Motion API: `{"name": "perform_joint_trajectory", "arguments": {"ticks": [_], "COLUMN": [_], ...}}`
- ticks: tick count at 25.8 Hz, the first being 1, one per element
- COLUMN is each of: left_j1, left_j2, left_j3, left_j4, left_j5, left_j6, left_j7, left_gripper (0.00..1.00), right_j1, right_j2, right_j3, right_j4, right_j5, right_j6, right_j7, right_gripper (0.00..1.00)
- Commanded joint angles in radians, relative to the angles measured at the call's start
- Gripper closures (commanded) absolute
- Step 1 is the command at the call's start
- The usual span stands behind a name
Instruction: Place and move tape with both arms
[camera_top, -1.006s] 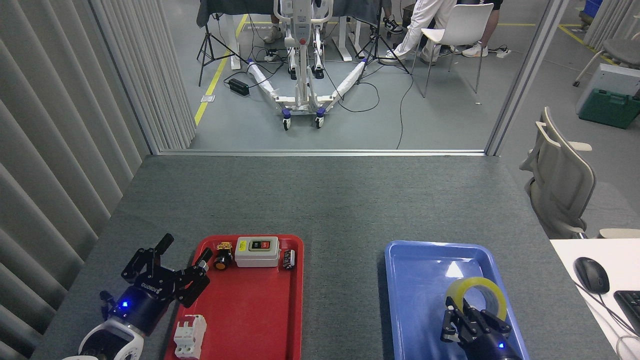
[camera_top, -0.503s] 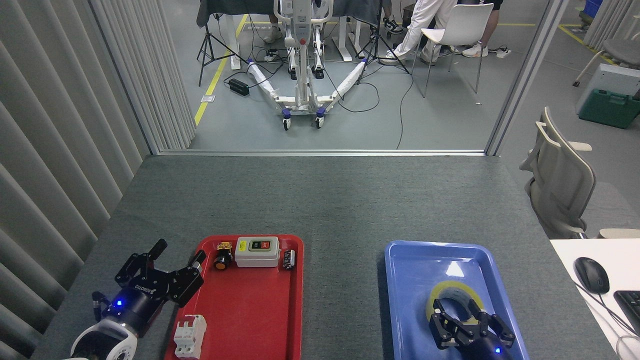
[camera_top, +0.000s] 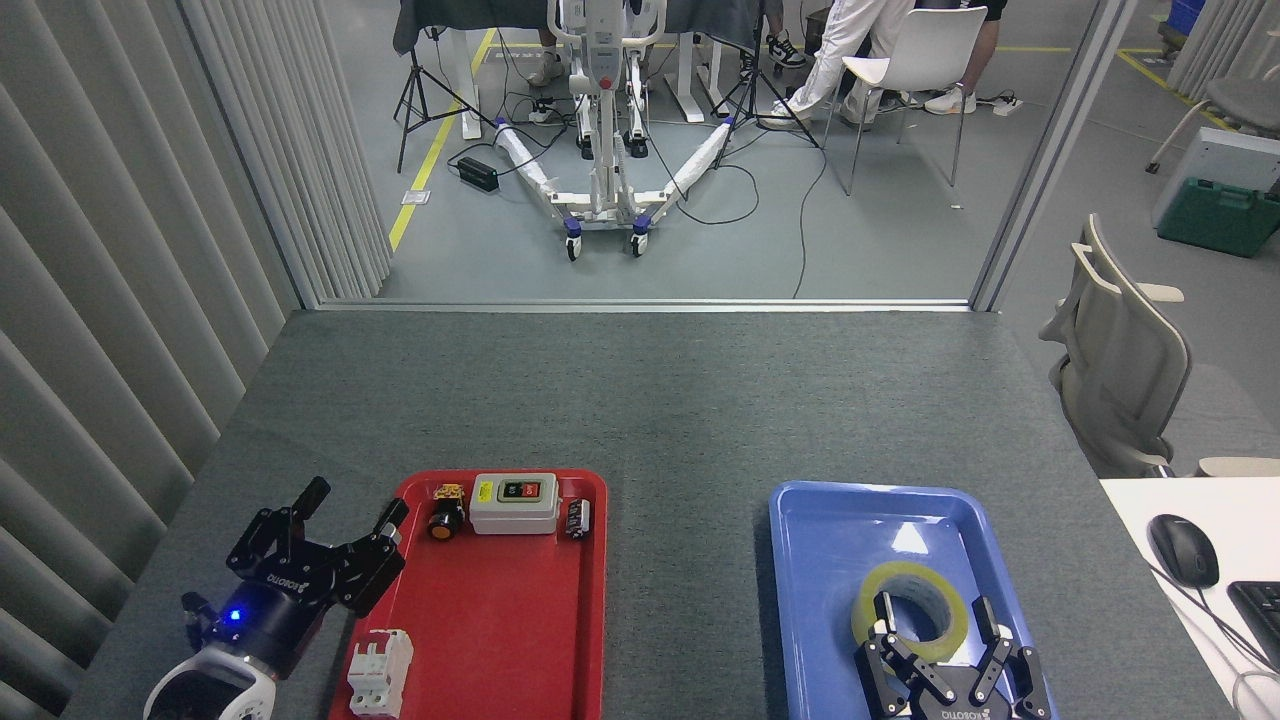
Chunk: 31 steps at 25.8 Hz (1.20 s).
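The right end effector (camera_top: 945, 640) sits at the near edge of the blue tray (camera_top: 820, 600), its black fingers (camera_top: 885, 615) spread apart, one reaching over the near rim of the tape (camera_top: 910, 612) and the other just outside it on the right; whether any finger touches the roll I cannot tell. The tape lies flat in the near right part of that tray, hole up, nothing pinching it. By my reading the roll has been set down and the step in hand is the release, so the fingers should stay wide and lift straight up so that the one over the core does not drag the roll toward the tray wall. The left end effector (camera_top: 330, 535) hangs over the surface beside the far left corner of the red tray (camera_top: 500, 640), fingers spread and empty, well apart from the tape. White lettering shows on both end effectors, seemingly "ROBOTIQ" but too small to be sure. In the red tray, a grey switch box (camera_top: 514, 502) at the far edge bears small labels I cannot read; a white breaker (camera_top: 380, 670) lies near the left rim.
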Motion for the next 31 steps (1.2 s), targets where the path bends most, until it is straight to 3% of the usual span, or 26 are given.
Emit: {"name": "perform_joint_trajectory", "arguments": {"ticks": [1,7,20,31], "left_j1": [0.0,-0.001,0.003,0.014], "left_j2": [0.006,0.051,0.072,0.065], "left_j3": [0.0,-0.006,0.0,0.003], "left_j4": [0.009,-0.009,0.04,0.057], "left_j5": [-0.004,-0.004,-0.006,-0.006], "left_j6": [0.0,-0.025,-0.028,-0.022], "left_j7": [0.005,0.007,0.077,0.085], "left_gripper": [0.0,0.0,0.0,0.0], "right_j1": [0.004,-0.002,-0.043,-0.043], "right_j2": [0.005,0.007,-0.025,-0.018], "right_j3": [0.0,0.0,0.009,0.012], "right_j4": [-0.005,-0.013,-0.013,-0.011], "right_j5": [0.055,0.064,0.061,0.059], "right_j6": [0.025,0.068,0.071,0.068], "right_j7": [0.002,0.143,0.157,0.157], "right_gripper": [0.03,0.03,0.01,0.01]}}
